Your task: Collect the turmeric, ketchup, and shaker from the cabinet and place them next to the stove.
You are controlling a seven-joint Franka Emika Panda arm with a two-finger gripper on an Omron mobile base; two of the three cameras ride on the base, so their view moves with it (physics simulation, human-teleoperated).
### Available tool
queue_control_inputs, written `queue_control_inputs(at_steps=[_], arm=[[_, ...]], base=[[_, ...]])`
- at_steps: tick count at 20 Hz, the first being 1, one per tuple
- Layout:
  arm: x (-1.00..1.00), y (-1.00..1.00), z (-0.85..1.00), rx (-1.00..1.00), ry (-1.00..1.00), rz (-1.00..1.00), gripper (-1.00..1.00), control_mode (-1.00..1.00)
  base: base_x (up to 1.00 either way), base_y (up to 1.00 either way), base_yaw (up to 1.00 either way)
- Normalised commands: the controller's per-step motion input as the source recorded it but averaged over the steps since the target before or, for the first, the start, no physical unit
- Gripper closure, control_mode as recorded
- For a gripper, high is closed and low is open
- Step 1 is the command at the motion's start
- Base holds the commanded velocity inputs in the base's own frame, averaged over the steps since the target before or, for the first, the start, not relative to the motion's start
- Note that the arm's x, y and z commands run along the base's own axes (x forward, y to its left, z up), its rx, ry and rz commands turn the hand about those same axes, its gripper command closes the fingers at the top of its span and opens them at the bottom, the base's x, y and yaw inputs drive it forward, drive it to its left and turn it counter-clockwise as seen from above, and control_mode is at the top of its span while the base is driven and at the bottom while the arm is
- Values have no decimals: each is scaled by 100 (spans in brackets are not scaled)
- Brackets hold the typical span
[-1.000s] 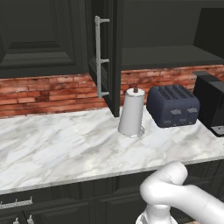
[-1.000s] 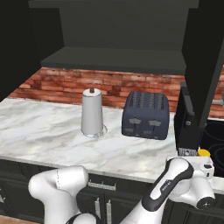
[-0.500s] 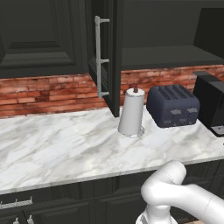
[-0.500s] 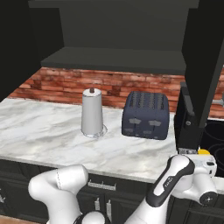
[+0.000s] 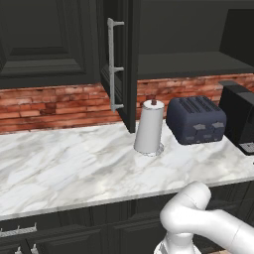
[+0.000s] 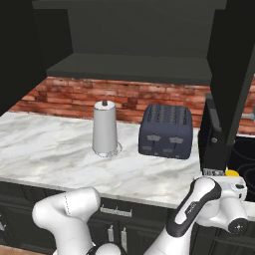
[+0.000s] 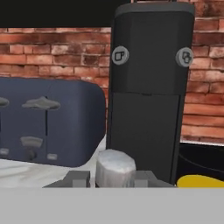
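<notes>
The claw [image 7: 112,179] is clamped on the shaker [image 7: 115,166], a small grey cylinder seated between the two fingers [image 7: 78,179]. It is low over the marble counter [image 7: 26,173], in front of the black coffee machine [image 7: 151,87] and right of the dark blue toaster [image 7: 48,122]. The yellow top of the turmeric [image 7: 201,181] lies just right of the claw. The cabinet [image 5: 119,59] door stands open.

no readable text, two round icon buttons on black coffee machine [image 7: 148,92]
</notes>
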Motion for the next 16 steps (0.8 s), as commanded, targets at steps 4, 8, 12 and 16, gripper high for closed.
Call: queue_control_inputs(at_steps=[4, 8, 12, 16], arm=[[0, 15, -19, 0, 0, 0, -100, -100], [0, 8, 0, 0, 0, 0, -100, -100], [0, 0, 0, 0, 0, 0, -100, -100], [-4, 0, 12, 0, -1, 0, -100, -100]], base=[[0, 0, 0], [0, 0, 0], [0, 0, 0], [0, 0, 0]])
